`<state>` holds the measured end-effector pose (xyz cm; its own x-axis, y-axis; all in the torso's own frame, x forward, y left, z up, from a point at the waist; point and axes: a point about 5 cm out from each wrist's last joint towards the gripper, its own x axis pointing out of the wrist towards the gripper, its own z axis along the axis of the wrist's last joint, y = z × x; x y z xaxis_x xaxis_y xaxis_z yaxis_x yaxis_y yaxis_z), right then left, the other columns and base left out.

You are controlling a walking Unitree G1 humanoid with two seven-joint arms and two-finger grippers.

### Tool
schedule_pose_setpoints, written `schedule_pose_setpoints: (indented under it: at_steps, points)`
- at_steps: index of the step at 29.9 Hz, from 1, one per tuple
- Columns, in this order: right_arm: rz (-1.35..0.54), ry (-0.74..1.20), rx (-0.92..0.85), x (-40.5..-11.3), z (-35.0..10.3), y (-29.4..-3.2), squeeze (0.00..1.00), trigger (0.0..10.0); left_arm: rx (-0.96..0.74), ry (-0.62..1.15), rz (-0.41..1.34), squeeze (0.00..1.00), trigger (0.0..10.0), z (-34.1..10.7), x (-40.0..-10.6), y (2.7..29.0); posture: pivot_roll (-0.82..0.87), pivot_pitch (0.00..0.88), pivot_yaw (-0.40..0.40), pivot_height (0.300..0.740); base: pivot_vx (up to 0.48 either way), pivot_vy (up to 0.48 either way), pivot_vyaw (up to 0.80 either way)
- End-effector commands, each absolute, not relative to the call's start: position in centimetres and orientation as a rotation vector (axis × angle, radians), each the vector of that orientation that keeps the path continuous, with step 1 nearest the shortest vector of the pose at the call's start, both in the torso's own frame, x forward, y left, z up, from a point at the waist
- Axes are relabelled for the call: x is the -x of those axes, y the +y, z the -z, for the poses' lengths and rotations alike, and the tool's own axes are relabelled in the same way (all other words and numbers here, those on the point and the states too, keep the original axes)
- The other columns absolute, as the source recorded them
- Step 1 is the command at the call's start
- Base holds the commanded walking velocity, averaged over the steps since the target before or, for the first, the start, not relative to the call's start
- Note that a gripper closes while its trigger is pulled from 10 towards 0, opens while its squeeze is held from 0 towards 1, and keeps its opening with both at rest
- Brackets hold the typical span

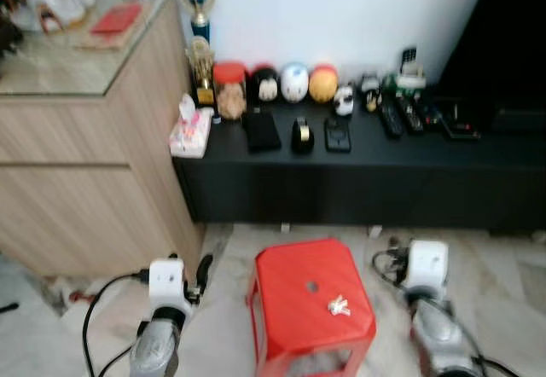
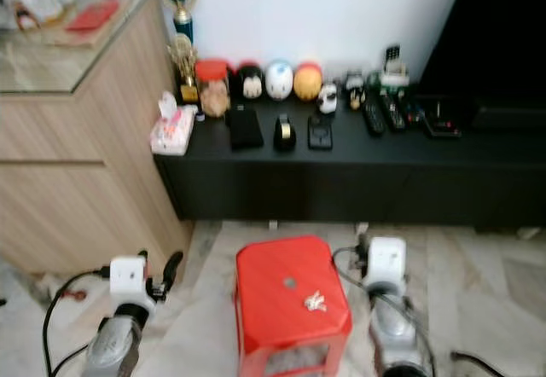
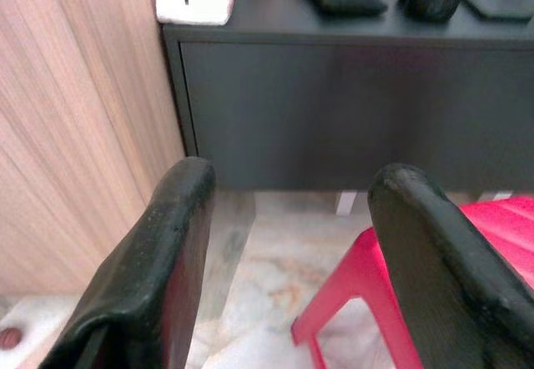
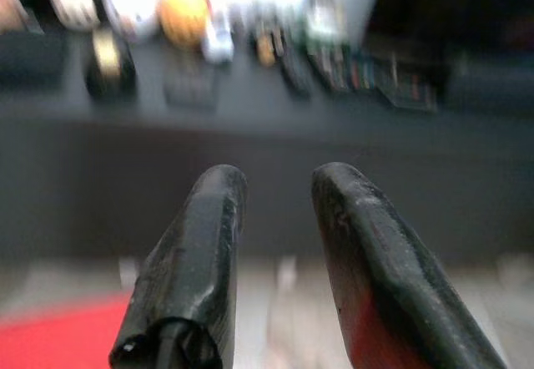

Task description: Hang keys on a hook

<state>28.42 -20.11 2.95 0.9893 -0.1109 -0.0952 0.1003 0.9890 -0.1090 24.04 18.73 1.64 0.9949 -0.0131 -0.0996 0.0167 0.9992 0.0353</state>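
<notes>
Keys (image 1: 339, 307) lie loose on top of the red stool (image 1: 294, 283), toward its right front corner, just beside the small hole in the seat. Nothing touches them.

Left gripper (image 3: 288, 210) is on the left of the stool, pointing at the gap between the wooden cabinet (image 1: 81, 181) and the black TV bench (image 1: 358, 185). Its fingers (image 3: 158, 269) are spread wide, nothing between them; the stool's red edge sits behind the one finger in the wrist view.

Right gripper (image 4: 275, 185) is on the right of the stool, aimed at the bench front. Its fingers (image 4: 200, 244) stand apart with a narrow gap, empty. That wrist view is blurred.

Both arms are held up in the air, one on each side of the stool, well apart from the keys.

Bench top, left to right: tissue pack (image 1: 190, 130) at the left end, jar with red lid (image 1: 229, 89), a row of round figures (image 1: 294, 82) against the wall, a black pouch (image 1: 261, 130), a tape dispenser (image 1: 302, 135), remotes (image 1: 401, 117) further right. A trophy (image 1: 200, 44) stands at the cabinet corner. A red flat item (image 1: 117, 19) lies on the cabinet's glass top. Floor is pale marble tile (image 1: 503, 292).
</notes>
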Motion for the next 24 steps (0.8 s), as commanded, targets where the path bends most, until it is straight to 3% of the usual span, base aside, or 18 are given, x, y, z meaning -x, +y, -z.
schedule_pose_setpoints:
  at_steps: [1,12,24]
  points:
    - [0.066,0.183,0.084,-26.6,-0.8,-18.9,0.00,10.0,-0.059,0.078,0.048,0.00,10.0,-2.3,-24.1,18.4,-0.09,0.000,-0.050,0.740,0.000,0.000,0.00]
    - [0.123,0.146,0.017,-24.1,-0.8,-19.2,0.00,10.0,-0.082,0.008,0.065,0.00,10.0,-5.0,-22.9,18.9,-0.09,0.000,-0.038,0.740,0.000,0.000,0.00]
    - [0.125,0.144,0.012,-23.9,-1.2,-18.6,0.00,10.0,-0.072,0.030,0.044,0.00,10.0,-5.3,-23.1,18.8,-0.09,0.000,-0.038,0.740,0.000,0.000,0.00]
